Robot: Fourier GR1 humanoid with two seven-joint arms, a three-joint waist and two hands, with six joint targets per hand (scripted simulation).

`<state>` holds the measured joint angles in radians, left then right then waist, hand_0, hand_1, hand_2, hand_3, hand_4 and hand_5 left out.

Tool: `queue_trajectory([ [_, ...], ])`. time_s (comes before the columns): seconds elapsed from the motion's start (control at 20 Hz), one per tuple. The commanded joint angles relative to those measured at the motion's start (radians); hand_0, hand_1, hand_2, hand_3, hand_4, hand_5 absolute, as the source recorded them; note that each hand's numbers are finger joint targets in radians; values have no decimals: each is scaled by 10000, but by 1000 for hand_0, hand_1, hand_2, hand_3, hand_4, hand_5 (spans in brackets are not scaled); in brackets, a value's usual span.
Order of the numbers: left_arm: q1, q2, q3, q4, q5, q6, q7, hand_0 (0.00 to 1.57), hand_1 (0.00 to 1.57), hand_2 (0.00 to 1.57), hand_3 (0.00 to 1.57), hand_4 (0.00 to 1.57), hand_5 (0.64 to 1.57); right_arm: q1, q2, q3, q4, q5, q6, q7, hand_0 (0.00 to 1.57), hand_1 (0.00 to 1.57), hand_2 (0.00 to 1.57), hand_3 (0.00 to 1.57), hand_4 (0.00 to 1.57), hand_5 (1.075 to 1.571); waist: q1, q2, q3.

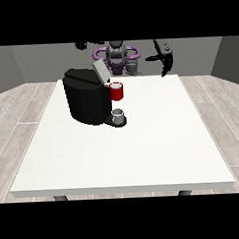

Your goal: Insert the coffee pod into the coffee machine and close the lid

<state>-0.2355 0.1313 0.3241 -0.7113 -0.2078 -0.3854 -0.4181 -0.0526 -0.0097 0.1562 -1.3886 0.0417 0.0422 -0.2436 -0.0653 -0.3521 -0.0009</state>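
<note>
One coffee machine [87, 102], lid [100, 71] tilted up; grey thing [118, 113] upright below.

I see the hand at the view's right [164, 58] raised high beside my robot's torso [117, 56], its fingers hanging downward and looking fairly straight. The hand at the view's left [82, 45] sits higher, out past the shoulder; its fingers I cannot make out.

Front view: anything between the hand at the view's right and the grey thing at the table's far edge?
Nothing visible. The hand hangs raised, right of the grey thing; no object shows between them.
</note>
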Motion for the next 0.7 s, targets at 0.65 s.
queue_trajectory([
  [0.65,935,-267,-924,-2987,1091,-1096,-228,0,0,0,0,174,1571,-1917,93,56,-1189,1506,-2067,1436,0,0,0,0,263,1571,1591,2608,9],
])
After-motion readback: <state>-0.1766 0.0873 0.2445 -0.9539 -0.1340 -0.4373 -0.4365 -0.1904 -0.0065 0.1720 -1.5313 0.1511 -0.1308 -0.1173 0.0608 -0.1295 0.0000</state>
